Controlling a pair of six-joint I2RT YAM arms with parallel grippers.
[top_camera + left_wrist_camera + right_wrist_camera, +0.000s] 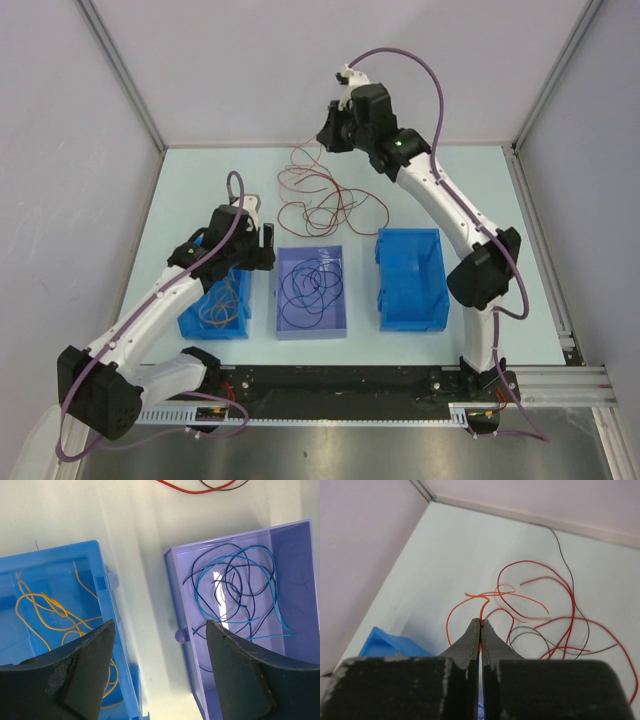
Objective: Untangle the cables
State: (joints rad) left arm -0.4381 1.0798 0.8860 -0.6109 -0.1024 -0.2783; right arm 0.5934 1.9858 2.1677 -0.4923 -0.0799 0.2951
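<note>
Several red and dark cables [320, 195] lie looped on the table [220, 180] beyond the bins. The right gripper [480, 624] is clamped on one red strand [481, 606], probably to draw it free. Orange cables [55, 605] sit in the blue bin [102, 565] and navy cables [235, 587] in the purple bin [172, 580], apparently sorted by colour. The left gripper [159, 627] hovers over them, spread wide and empty.

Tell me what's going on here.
The right gripper is shut on a red cable, holding one end above the tangle on the table. The left gripper hangs open above a blue bin with orange cables and a purple bin with blue cables.
</note>
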